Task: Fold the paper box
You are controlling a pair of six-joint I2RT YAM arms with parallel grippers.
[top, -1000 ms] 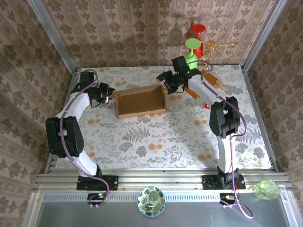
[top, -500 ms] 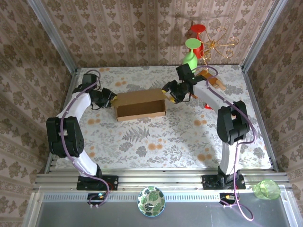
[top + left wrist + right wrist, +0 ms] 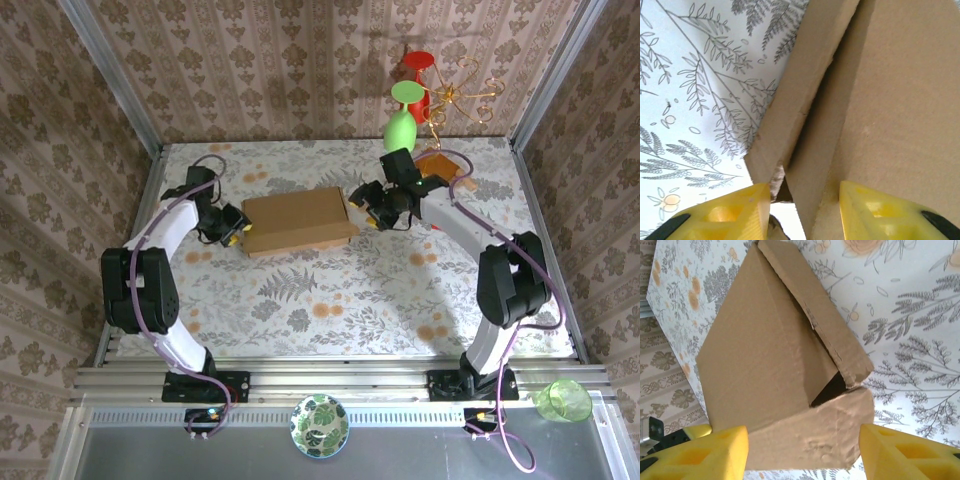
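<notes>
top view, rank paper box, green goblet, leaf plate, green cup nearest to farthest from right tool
1. paper box, just left of the right tool
2. green goblet, at the back
3. leaf plate, front shelf
4. green cup, front right corner

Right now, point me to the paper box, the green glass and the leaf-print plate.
paper box (image 3: 295,218): top external view, middle of its flat top panel.
green glass (image 3: 399,128): top external view, on its rounded body.
leaf-print plate (image 3: 320,426): top external view, its patterned centre.
</notes>
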